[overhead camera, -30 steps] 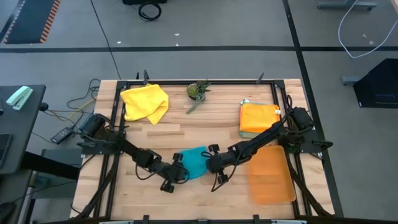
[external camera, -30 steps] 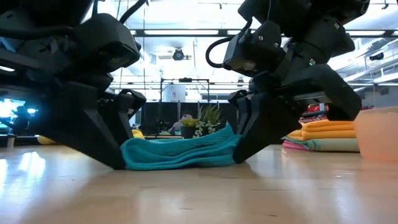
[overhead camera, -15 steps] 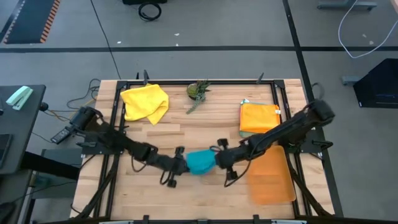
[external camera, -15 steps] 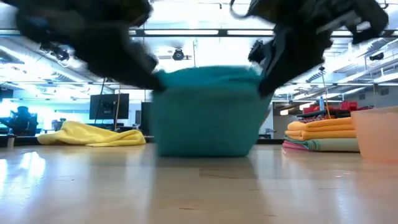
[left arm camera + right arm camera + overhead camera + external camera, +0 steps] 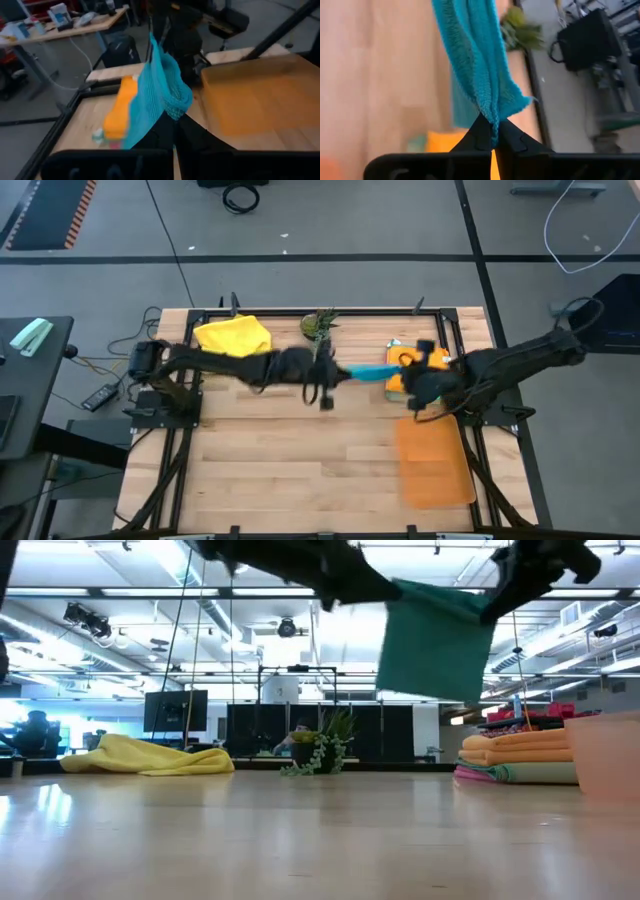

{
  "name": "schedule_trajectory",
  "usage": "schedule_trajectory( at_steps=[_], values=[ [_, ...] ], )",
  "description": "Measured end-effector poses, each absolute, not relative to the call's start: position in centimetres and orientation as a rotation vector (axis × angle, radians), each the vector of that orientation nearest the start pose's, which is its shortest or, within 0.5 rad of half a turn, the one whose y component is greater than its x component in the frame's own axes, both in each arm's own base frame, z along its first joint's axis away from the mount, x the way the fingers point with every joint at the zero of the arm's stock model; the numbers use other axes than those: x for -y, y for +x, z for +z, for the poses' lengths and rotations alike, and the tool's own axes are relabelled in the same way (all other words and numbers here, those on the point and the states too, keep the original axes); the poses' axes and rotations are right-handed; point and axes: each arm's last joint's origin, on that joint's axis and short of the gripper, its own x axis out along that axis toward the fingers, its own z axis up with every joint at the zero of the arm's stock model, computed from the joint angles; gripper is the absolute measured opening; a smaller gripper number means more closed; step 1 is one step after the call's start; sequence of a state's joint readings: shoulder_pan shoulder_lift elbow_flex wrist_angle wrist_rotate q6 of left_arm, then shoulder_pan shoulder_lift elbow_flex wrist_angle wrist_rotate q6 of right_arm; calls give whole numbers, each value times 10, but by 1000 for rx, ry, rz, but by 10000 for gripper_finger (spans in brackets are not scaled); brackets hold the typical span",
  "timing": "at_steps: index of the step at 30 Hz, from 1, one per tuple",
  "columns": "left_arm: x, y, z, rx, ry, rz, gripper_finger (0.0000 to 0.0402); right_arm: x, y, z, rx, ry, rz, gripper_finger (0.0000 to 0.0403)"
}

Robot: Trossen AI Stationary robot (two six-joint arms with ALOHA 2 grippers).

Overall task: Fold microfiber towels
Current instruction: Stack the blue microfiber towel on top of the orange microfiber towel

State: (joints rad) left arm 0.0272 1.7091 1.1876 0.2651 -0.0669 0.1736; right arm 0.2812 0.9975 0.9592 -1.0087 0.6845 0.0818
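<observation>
A teal microfiber towel (image 5: 370, 370) hangs in the air over the table's far right part, stretched between my two grippers. In the low view the towel (image 5: 435, 640) droops as a flat sheet well above the table. My left gripper (image 5: 340, 372) is shut on its left end, and my right gripper (image 5: 405, 378) is shut on its right end, just beside a stack of folded towels with an orange one on top (image 5: 415, 365). A crumpled yellow towel (image 5: 232, 340) lies on the table at the far left. My left gripper pinches the teal towel's upper left corner (image 5: 172, 112) between its two fingers, reaching almost level from the table's left. The cloth hangs below the fingers, clear of the table. My right gripper pinches the upper right corner (image 5: 491, 117), where several layers bunch together between the fingertips. It comes slanting down from the right. The towel hangs clear.
A small green plant (image 5: 320, 325) stands at the far middle. A translucent orange bin stands at the near right. The bare wooden table (image 5: 290, 460) stretches across the near and middle part.
Both grippers have risen and swung from the table's near middle toward the far right, near the folded stack. The teal towel, which lay bunched on the table between them, has been lifted clear and now hangs spread between them.
</observation>
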Motion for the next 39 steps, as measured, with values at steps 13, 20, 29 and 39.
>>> schedule_trajectory(
  at_steps=[13,20,29,39],
  values=[
    [-110,524,267,-237,368,4,8,25,95,310,-1202,-661,-625,5],
    [-145,547,253,-281,445,27,8,45,80,282,-1283,-839,-668,5],
    [-128,553,230,-380,371,-48,8,53,71,229,-1291,-569,-350,5],
    [-130,552,226,-404,368,-35,8,56,72,241,-1275,-623,-427,5]
  ],
)
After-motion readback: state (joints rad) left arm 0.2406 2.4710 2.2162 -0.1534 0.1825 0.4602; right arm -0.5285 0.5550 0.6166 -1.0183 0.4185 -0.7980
